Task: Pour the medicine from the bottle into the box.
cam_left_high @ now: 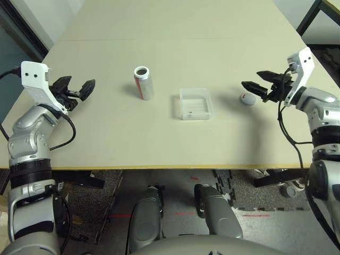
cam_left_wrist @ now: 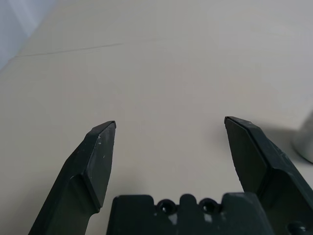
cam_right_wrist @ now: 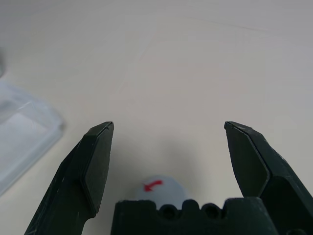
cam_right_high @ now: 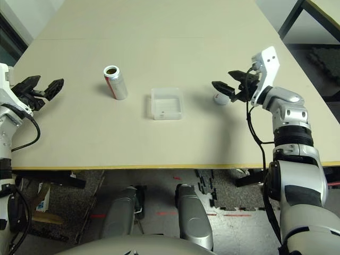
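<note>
At the far left the left hand (cam_left_high: 78, 90) hangs above the tabletop (cam_left_high: 117, 138) near its left edge, its two black fingers spread wide with nothing between them, pointing toward the middle. To its right, well apart from it, the bottle (cam_left_high: 143, 83) stands upright with its cap off and its mouth open, a red mark on its silvery side. Nothing lies between that hand and the bottle. Further right, near the bottle but not touching it, the box (cam_left_high: 195, 103) of clear plastic sits flat on the tabletop. Right of the box, a small gap away, the grey cap (cam_left_high: 247, 99) with a red arrow mark lies on the tabletop. The right hand (cam_left_high: 256, 89) hovers just above and beside the cap, fingers wide apart and holding nothing; in the right wrist view the cap (cam_right_wrist: 159, 188) shows low between the fingers (cam_right_wrist: 93, 161), with a corner of the box (cam_right_wrist: 24, 137) off to one side.
</note>
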